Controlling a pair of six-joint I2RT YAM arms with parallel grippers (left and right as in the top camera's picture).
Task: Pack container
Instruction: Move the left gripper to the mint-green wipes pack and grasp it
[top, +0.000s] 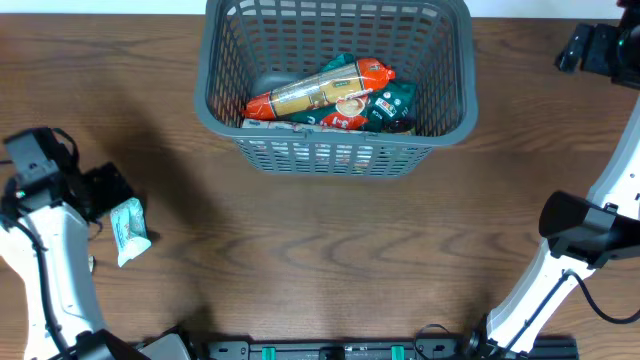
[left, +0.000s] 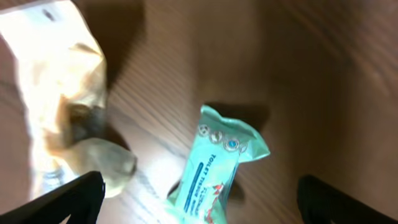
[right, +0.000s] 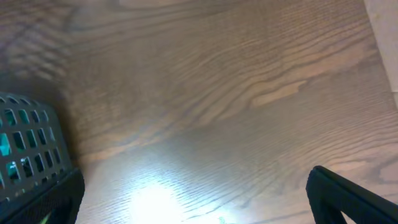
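Basket (top: 335, 157): holds food packs (top: 320, 92).
My left claw (left: 199, 202): spread wide over mint packet (left: 219, 163).
My right claw (right: 199, 205): spread wide over worktop (right: 217, 93).

The container (top: 335, 155) — a dark grey basket with slotted lattice sides (rectangular, rounded corners) — stands upright, far-centre in the overhead view, partly filled.

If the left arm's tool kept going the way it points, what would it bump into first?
Most likely the small teal packet lying on the wooden table: in the wrist view it sits right between the left tool's open fingers. How far off it is, I cannot tell.
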